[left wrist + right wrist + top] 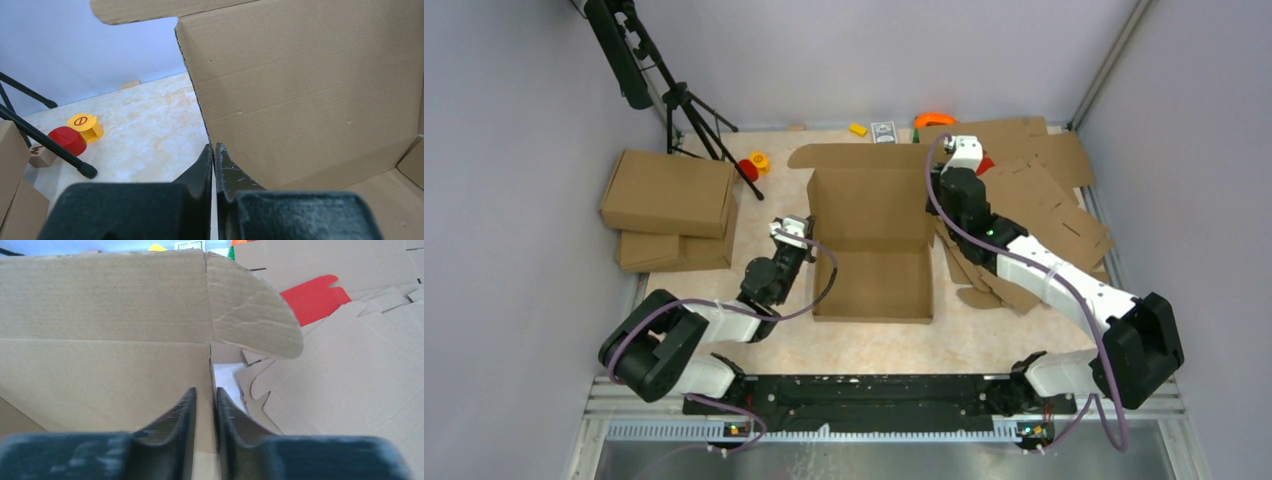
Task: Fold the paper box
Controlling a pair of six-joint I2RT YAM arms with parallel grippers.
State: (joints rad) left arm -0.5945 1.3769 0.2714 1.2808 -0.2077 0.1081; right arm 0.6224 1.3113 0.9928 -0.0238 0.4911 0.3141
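Cardboard item: the paper box [871,285] is a brown corrugated mailer, part-made. Its shallow tray is formed, with the front and side walls standing around the floor.
Lid: the large rear panel [869,205] rises open behind the tray and is not yet brought down. Its top strip lies unfolded, and a rounded ear flap [255,315] juts out at the right corner.
Box position: it sits flat on the counter [864,345], with one set of fingers at each of its side edges.
Left fingers [202,167]: pressed together on the box's left edge, which runs in between them. The tips are at the box's left edge, low on the rear panel.
Right fingers [184,407]: nearly together. The box's right edge runs down into the narrow gap between them, and this reads as a pinch on that edge.
Right of the box: a heap of flat blanks [1054,215] lies close against it.
Left of the box: closed boxes [669,190] are stacked well apart from it.
Done, in my judgement: the base and walls, roughly the first half of the fold.
Outstanding, in my judgement: turning in the ear flaps, swinging the lid over the tray and tucking the top strip inside the front wall.
Risk: the tray may slide on the counter unless one side is steadied while the lid is closed.
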